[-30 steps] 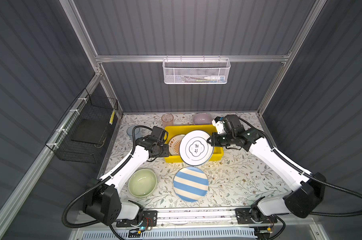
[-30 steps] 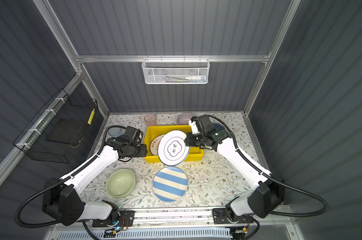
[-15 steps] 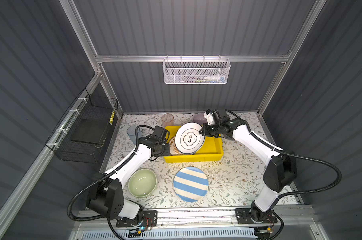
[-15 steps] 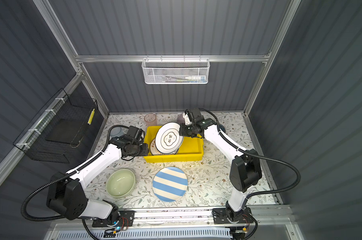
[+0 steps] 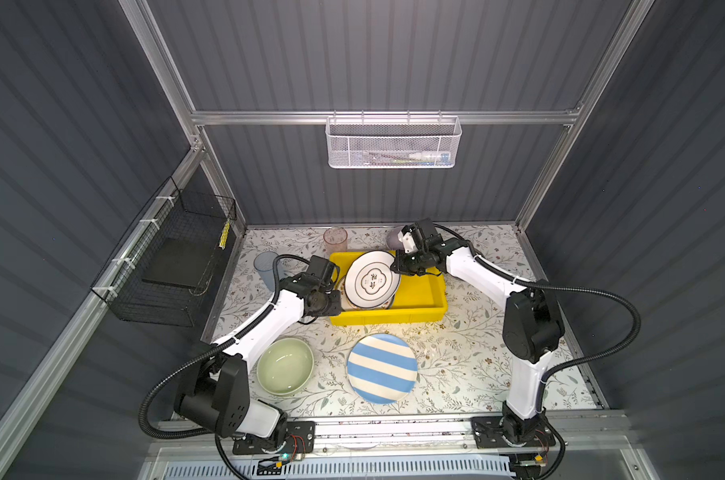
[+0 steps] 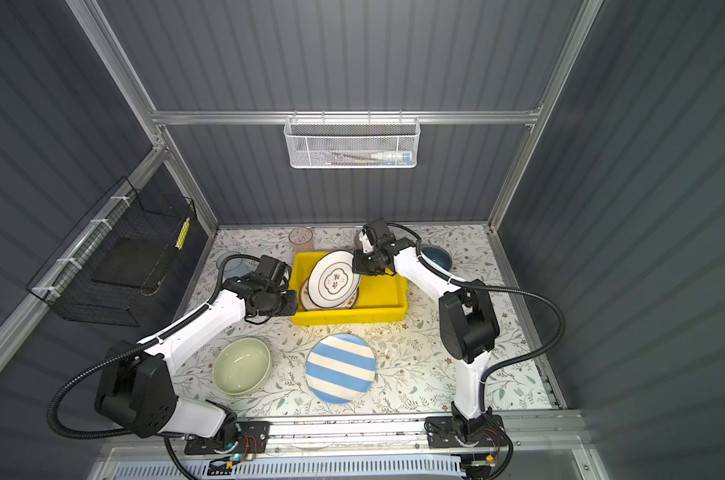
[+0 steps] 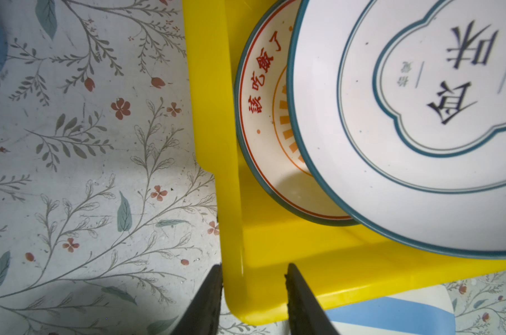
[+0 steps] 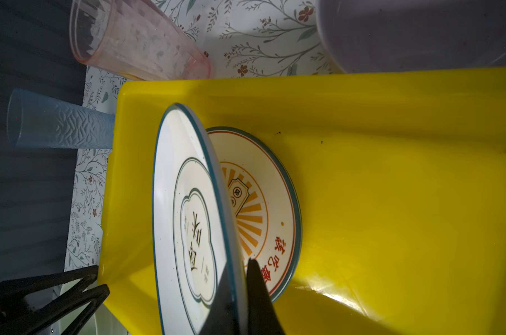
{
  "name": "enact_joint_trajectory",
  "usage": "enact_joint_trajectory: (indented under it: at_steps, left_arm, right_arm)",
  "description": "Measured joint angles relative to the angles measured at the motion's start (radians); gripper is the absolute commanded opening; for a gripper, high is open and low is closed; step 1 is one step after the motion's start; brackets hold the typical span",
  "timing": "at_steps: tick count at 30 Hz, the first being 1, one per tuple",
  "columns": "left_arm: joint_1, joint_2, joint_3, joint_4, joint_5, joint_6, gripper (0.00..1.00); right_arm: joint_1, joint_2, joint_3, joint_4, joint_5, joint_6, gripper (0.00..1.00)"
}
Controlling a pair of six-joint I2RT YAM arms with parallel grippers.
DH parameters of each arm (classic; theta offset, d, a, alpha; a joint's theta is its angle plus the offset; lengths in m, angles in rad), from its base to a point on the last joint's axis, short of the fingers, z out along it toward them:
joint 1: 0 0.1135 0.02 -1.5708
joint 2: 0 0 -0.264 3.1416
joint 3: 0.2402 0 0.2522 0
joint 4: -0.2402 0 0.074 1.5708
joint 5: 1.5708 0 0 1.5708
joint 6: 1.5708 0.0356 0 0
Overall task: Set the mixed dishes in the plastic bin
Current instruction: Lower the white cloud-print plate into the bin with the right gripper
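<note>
One sunburst plate [image 8: 263, 214] lies flat in the yellow bin [image 5: 389, 320], mid-frame in both top views; the emblem plate [image 5: 372, 282] tilts over it, rim clenched by the right fingers [image 8: 257, 290]. The left fingers [image 7: 301, 301] stand parted astride the bin's corner. We judge placement under way: lower, then release.

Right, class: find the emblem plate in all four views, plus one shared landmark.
Top view: emblem plate centre, tilted over bin's left half.
Top view: plate just left of centre.
Left wrist: plate overlapping sunburst plate.
Right wrist: plate nearly edge-on in right jaws.
Landmark: yellow bin.
</note>
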Motion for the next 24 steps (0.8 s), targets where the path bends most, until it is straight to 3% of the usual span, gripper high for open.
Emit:
enact_joint_trajectory:
  at_steps: [18,24]
  left_arm:
    - [0.009,0.024,-0.013,0.016,0.006,-0.014,0.29]
    - [0.009,0.024,-0.015,0.018,0.006,-0.014,0.29]
  right_arm:
    - [0.012,0.127,0.017,0.081,-0.102,0.029,0.08]
    - [0.021,0.131,0.03,0.091,-0.105,0.027,0.2]
